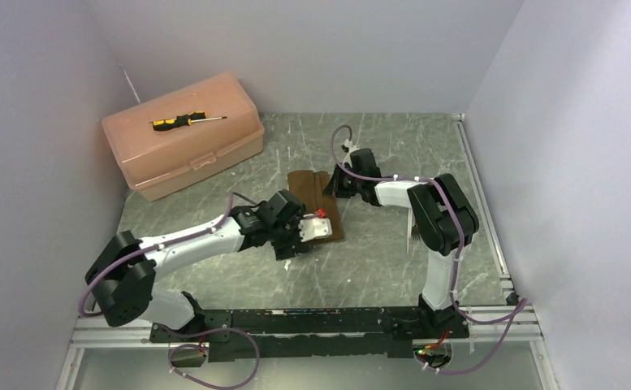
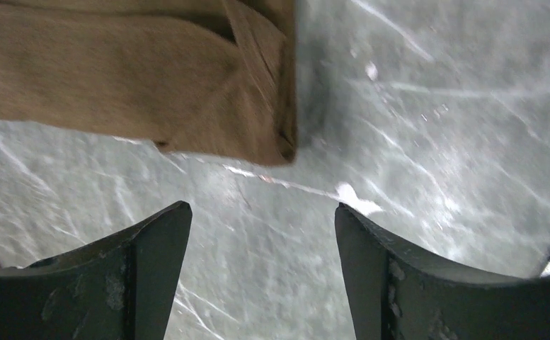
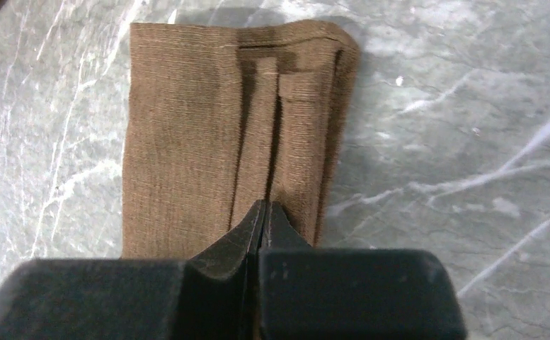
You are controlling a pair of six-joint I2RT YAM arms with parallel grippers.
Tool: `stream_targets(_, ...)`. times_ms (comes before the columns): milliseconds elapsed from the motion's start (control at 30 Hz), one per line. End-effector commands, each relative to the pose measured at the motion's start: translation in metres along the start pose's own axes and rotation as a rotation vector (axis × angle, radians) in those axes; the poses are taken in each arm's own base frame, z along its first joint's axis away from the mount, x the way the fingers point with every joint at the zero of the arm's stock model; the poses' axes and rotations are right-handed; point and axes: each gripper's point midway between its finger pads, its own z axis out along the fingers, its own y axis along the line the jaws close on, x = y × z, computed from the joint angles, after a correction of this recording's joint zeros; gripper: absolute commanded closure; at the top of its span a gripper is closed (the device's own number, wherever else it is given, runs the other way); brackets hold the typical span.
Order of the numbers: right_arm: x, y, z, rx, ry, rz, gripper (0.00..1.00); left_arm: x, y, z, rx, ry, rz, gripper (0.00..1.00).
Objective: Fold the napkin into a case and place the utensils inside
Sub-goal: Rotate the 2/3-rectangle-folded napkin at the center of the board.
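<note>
napkin [image 3: 222, 134] looks soft and floppy: right gripper [image 3: 261, 216] clenched at its fold, left gripper [image 2: 258, 234] released just short of the corner.

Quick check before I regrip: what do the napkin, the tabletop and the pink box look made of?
The napkin looks like woven cloth, matte, with a fine ribbed weave and soft stitched folds. The tabletop looks like grey-green stone or a marble-print laminate: white veins and a slight sheen; which one, I cannot tell. The pink box looks like translucent moulded plastic, smooth, with rounded edges and a front latch.
</note>
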Motion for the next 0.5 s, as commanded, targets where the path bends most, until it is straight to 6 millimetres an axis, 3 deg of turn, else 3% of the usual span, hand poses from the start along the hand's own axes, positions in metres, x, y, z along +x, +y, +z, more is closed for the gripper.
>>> stream_targets(0, -0.005, 0.003, 0.0, -0.073, -0.03, 0.034, 1.0, -0.046, 0.033, 0.017, -0.188, -0.109, -0.029, 0.22)
stream_targets(133, 0.003, 0.0, -0.001, -0.082, -0.023, 0.055, 1.0, -0.056, 0.03, 0.033, -0.192, -0.122, -0.021, 0.24)
stream_targets(300, 0.008, -0.003, -0.006, -0.074, -0.032, 0.067, 1.0, -0.052, 0.028, 0.056, -0.193, -0.086, 0.006, 0.25)
stream_targets(467, 0.007, 0.0, -0.011, -0.082, -0.043, 0.064, 1.0, -0.051, 0.035, 0.064, -0.22, -0.069, 0.052, 0.32)
